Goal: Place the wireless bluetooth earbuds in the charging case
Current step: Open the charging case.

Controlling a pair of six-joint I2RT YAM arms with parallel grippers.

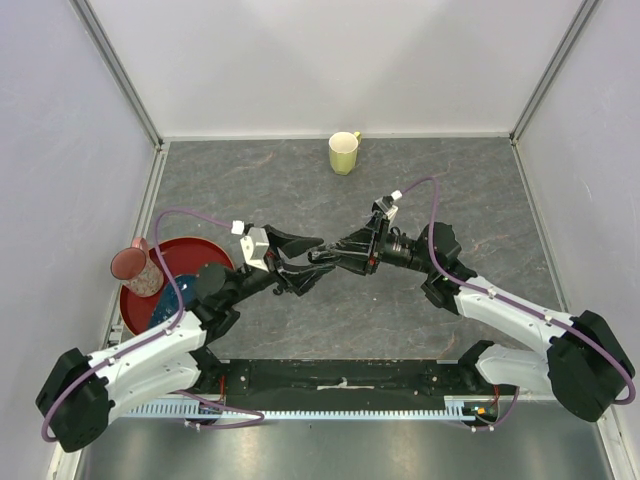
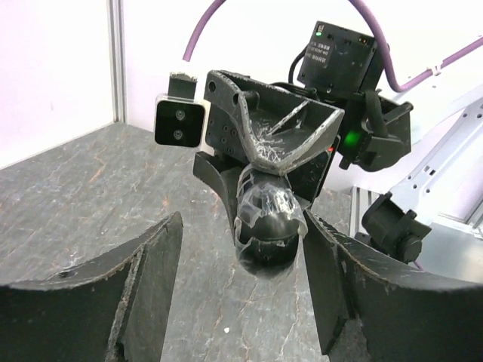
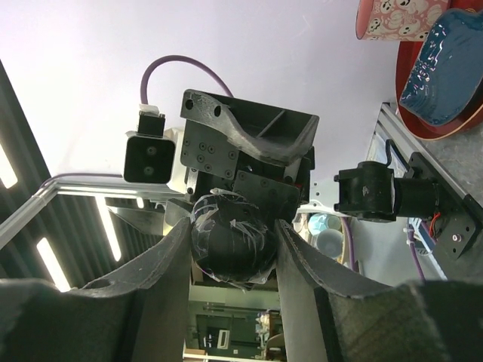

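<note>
A small black charging case (image 3: 230, 245) wrapped in clear film sits clamped between my right gripper's (image 3: 232, 226) fingers, held in the air over the middle of the table (image 1: 322, 257). My left gripper (image 2: 243, 226) faces it head-on with its jaws wide open on either side of the case (image 2: 266, 226). Its right finger (image 2: 332, 264) is close to the case and its left finger (image 2: 155, 264) is well apart. In the top view the two grippers, left (image 1: 315, 260) and right (image 1: 335, 255), meet tip to tip. No earbuds show in any view.
A yellow-green mug (image 1: 344, 152) stands at the back centre. A red plate (image 1: 190, 262) lies at the left, with a pink patterned cup (image 1: 135, 266) and a blue object (image 1: 165, 300) on it. The table's walls rise on three sides.
</note>
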